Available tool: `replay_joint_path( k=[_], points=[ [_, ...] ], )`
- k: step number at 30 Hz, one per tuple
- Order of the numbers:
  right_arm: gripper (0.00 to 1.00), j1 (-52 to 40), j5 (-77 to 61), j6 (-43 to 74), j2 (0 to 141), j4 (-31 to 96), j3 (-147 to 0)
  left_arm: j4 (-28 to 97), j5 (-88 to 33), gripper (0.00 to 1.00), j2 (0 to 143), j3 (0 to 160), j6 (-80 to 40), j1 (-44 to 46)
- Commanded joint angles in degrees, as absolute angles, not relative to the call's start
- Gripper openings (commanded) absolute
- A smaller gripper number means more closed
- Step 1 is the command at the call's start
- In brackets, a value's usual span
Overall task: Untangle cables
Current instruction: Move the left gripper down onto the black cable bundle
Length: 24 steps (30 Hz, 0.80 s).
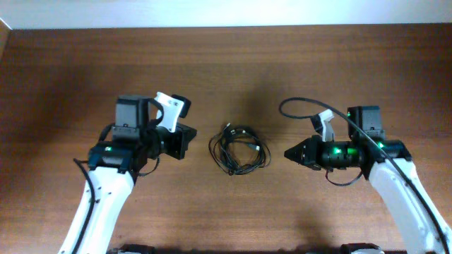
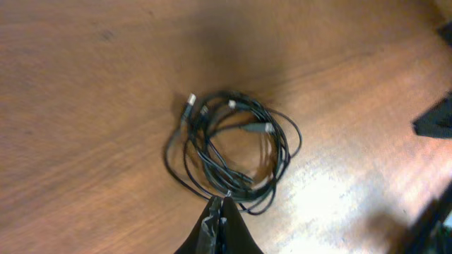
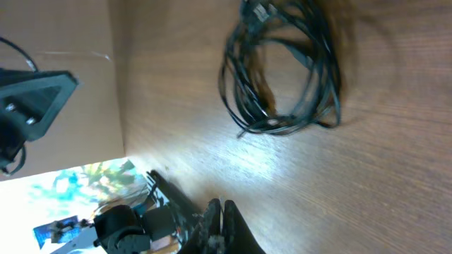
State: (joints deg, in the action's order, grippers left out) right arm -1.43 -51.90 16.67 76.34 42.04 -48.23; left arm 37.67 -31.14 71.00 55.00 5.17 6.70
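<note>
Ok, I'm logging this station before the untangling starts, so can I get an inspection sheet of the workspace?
surface: brown wooden table, wood grain visible, no marks seen.
job's things: cables, one black coiled bundle with small plug ends, lying mid-table between the two arms.
clutter: nothing seen.
grippers: left gripper shut, beside the bundle, holding nothing; right gripper shut, on the bundle's other side, holding nothing.
cables: a thicker black arm cable loops above the right arm, apart from the bundle.
surroundings: pale strip along the table's far edge; a pale wall and bright, colourful things beyond the table.
</note>
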Motion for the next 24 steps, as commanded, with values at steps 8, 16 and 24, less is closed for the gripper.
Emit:
replay_joint_path(
  k=[8,16,24],
  points=[
    [0.04,-3.11,-51.68,13.87,94.70,44.03,-48.71,36.91,-31.70,0.00,83.68,56.07,5.65,14.83],
    [0.14,-5.23,-48.62,13.69,96.31,44.47,-48.64,36.10,-30.13,0.00,87.31,56.07,5.58,15.40],
    [0.23,-5.17,-47.24,13.72,87.50,49.56,-48.75,37.15,-18.41,0.01,87.15,56.84,-2.44,15.33]
  ],
)
